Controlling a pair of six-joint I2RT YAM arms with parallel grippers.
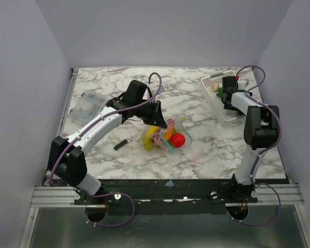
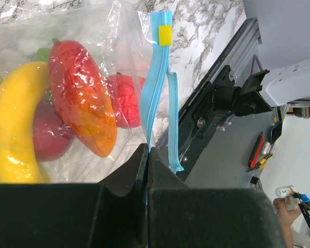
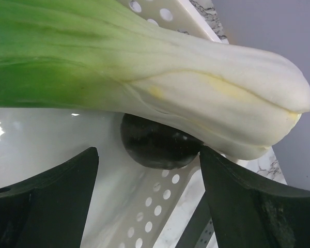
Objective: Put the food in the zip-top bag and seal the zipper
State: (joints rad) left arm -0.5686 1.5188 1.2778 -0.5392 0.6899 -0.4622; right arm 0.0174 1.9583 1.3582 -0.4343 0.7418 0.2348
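Observation:
The zip-top bag (image 1: 168, 137) lies mid-table with food inside. In the left wrist view a yellow banana (image 2: 10, 129), an orange-red piece (image 2: 80, 98) and red pieces (image 2: 125, 98) show through the plastic. My left gripper (image 1: 156, 116) is shut on the bag's mouth edge, jaws (image 2: 148, 155) pinched on the teal zipper (image 2: 155, 77), which carries a yellow slider (image 2: 165, 34). My right gripper (image 1: 223, 95) is open over the white tray (image 1: 225, 116). Its jaws (image 3: 149, 155) straddle a dark round food (image 3: 157, 142) under a green-and-white vegetable (image 3: 170, 77).
A clear packet (image 1: 88, 106) lies at the left of the table. A small black bar (image 1: 120, 144) lies left of the bag. The perforated tray wall (image 3: 144, 206) sits below the right jaws. Grey walls enclose the table.

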